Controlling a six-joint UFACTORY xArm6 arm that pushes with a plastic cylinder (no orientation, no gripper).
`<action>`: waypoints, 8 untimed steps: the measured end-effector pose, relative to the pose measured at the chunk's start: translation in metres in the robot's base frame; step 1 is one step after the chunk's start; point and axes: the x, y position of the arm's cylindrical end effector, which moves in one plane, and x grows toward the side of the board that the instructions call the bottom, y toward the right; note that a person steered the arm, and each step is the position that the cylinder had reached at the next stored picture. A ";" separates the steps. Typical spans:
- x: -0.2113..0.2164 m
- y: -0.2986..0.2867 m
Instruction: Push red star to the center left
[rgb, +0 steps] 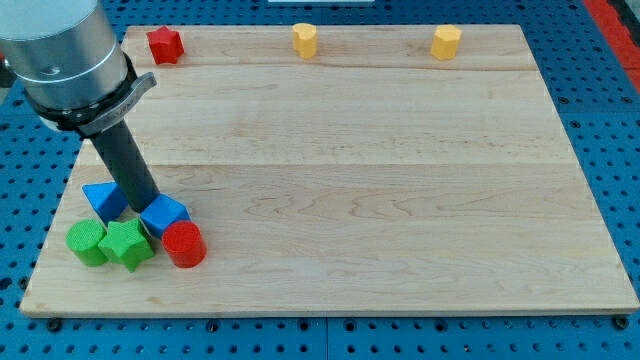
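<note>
The red star (165, 45) lies at the top left corner of the wooden board (350, 170). My tip (150, 208) is far below it, near the bottom left, in a cluster of blocks. It stands between a blue triangular block (103, 199) on its left and a blue cube (166, 213) on its right, touching or nearly touching both. The rod slants up and left to the arm's grey body (65, 50), which covers the view's top left.
A green cylinder (87, 242), a green star (126, 245) and a red cylinder (184, 244) lie just below the tip. A yellow heart-like block (304, 40) and a yellow hexagonal block (446, 42) sit along the top edge.
</note>
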 end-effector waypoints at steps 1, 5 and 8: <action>-0.090 0.054; -0.308 0.031; -0.243 -0.038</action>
